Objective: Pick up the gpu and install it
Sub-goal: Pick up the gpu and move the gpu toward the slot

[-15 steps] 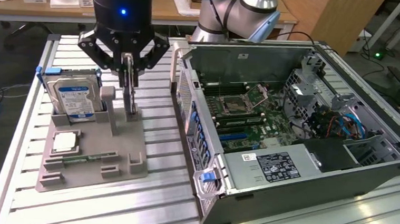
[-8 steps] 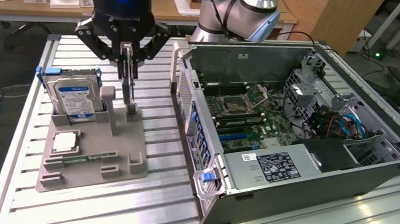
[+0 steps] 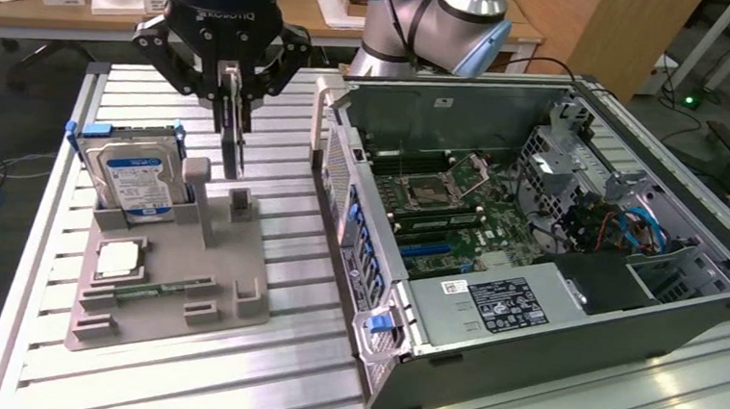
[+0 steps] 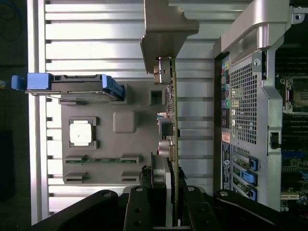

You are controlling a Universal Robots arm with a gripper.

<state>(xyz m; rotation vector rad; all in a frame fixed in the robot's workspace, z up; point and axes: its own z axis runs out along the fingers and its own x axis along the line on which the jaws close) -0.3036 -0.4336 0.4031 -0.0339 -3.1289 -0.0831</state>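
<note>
**Dark gpu card clamped in the tool, over the grey fixture**

Exterior view: black tool hangs over the slatted metal counter, fingers clenched on the top of the gpu. Card hangs upright and edge-on directly below the tool. Its lower end is just above a small post of the fixture; cannot tell if they touch. Card face is hidden at this angle. Hard drive with a blue label stands in the fixture towards the exterior view's left of the gpu, and a silver processor chip lies flat nearer the camera. Open computer case lies towards the exterior view's right, motherboard exposed. White print on the tool body is upside down and reads ROBOTIQ. Print on the drive label and on the power supply label is too small to read. Arm is cut off at the frame top.

Wrist view: tool fingers grip the gpu on both sides. Card runs edge-on away from the fingers, grey bracket at the far end. Fixture, hard drive with blue rails and processor chip lie beyond it. Case is just beside the card.
</note>
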